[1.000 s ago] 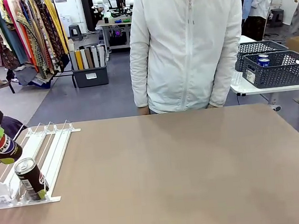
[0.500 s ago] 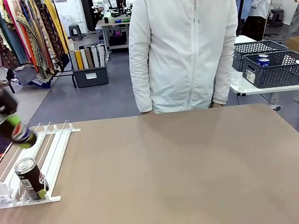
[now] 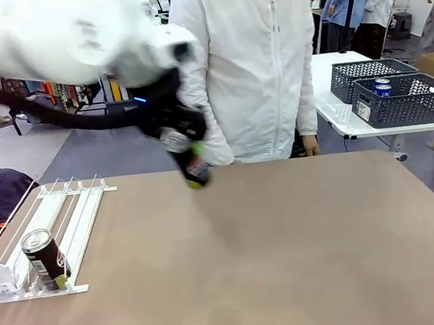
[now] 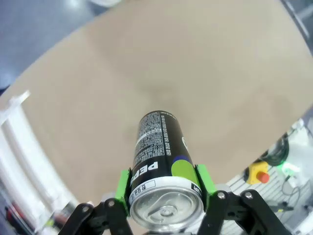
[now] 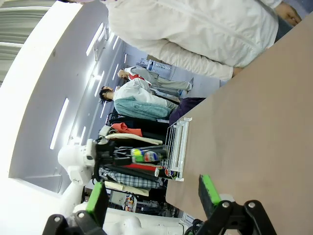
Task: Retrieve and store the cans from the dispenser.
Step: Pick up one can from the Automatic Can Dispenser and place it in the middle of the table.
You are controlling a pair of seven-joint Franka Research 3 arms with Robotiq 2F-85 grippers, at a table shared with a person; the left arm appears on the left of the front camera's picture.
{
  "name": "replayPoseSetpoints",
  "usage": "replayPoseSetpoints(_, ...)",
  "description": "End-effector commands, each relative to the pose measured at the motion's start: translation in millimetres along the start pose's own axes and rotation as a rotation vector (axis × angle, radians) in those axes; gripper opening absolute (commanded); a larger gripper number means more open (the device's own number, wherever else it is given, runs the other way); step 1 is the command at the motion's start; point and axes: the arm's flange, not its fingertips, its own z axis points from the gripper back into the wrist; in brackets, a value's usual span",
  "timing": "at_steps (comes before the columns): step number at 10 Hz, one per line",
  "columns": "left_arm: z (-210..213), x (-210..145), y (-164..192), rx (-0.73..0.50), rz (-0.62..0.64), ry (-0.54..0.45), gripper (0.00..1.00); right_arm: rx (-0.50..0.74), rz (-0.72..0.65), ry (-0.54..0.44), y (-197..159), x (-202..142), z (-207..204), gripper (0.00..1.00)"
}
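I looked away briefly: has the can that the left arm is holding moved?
Yes. The can went right, away from the rack, toward the person.

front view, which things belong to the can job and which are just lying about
Job: left gripper; black can it holds; second can in the dispenser.
Lying about: dark cloth beside the dispenser; grey baskets on the side table.

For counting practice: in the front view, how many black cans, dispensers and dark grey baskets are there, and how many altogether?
Black cans: 2, the held can and the racked can
Dispenser: 1
Dark grey baskets: 2
Total: 5
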Motion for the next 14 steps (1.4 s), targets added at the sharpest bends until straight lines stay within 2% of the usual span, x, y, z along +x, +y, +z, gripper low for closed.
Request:
replayPoseSetpoints(1,-48,53,-47,0.027,-0.126,0.117,0.0,0.018,0.011,-0.012,3,4,-1,1.0)
replayPoseSetpoints(3,-108,60,-78,0.051,-0.144,0.203,0.0,0.018,0.011,-0.012,3,4,-1,1.0)
replayPoseSetpoints(5,-157,57,-83,0.059,-0.16,0.286,0.0,0.018,0.011,-0.012,3,4,-1,1.0)
replayPoseSetpoints(7,-189,56,-79,0.089,-0.174,0.268,0.0,0.018,0.011,-0.012,3,4,-1,1.0)
replayPoseSetpoints(11,-195,57,-59,0.068,-0.08,0.264,0.0,0.018,0.011,-0.012,3,4,-1,1.0)
replayPoseSetpoints(13,-196,57,-58,0.069,-0.081,0.278,0.0,0.018,0.011,-0.012,3,4,-1,1.0)
replayPoseSetpoints(14,-196,56,-58,0.073,-0.081,0.277,0.53,0.018,0.011,-0.012,3,4,-1,1.0)
